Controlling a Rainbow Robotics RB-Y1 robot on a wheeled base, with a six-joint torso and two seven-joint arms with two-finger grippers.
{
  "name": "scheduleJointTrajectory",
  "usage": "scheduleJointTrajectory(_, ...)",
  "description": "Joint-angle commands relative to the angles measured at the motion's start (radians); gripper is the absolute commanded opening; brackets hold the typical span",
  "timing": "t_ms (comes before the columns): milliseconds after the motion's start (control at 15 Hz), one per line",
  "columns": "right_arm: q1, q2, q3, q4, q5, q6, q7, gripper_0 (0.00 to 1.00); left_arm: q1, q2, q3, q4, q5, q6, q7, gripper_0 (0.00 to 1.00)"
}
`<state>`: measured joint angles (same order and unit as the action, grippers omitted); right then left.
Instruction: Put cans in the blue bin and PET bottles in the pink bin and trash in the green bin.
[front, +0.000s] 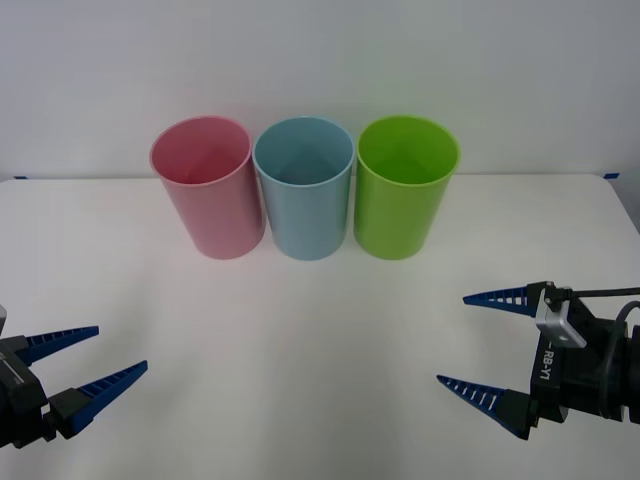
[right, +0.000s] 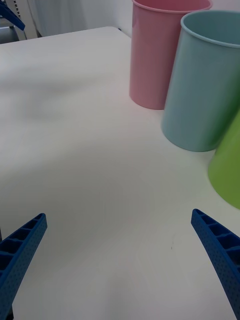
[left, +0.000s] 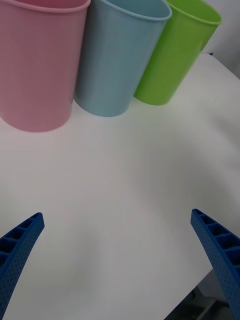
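Three tall cup-shaped bins stand upright in a row at the back of the white table, touching or nearly so: the pink bin on the left, the blue bin in the middle, the green bin on the right. From the front, their insides look empty. Cans, PET bottles and trash are out of view. My left gripper hovers open at the near left, with nothing between its fingers. At the near right my right gripper is open too and holds nothing. The right wrist view has the pink bin, blue bin and green bin ahead.
The white table lies bare between the grippers and the bins. A white wall rises behind the bins. Small blue tape marks sit at the table's back corners. The table's edge runs close beside my left gripper.
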<state>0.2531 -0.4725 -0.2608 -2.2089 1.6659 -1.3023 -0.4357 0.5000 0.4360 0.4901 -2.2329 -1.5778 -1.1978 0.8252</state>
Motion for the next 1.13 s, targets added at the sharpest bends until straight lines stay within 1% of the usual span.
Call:
scheduleJointTrajectory(67,0.000,0.000,0.000,0.000,0.000,0.000,0.000,1.00,0.038,0.000,-0.025,0.002,-0.013,0.003,-0.021,1.00)
scheduleJointTrajectory(400,0.000,0.000,0.000,0.000,0.000,0.000,0.000,1.00,0.072,-0.008,-0.080,0.006,-0.067,0.014,-0.040,1.00)
scheduleJointTrajectory(1133,0.000,0.000,0.000,0.000,0.000,0.000,0.000,1.00,0.075,-0.011,-0.093,0.006,-0.068,0.014,-0.043,1.00)
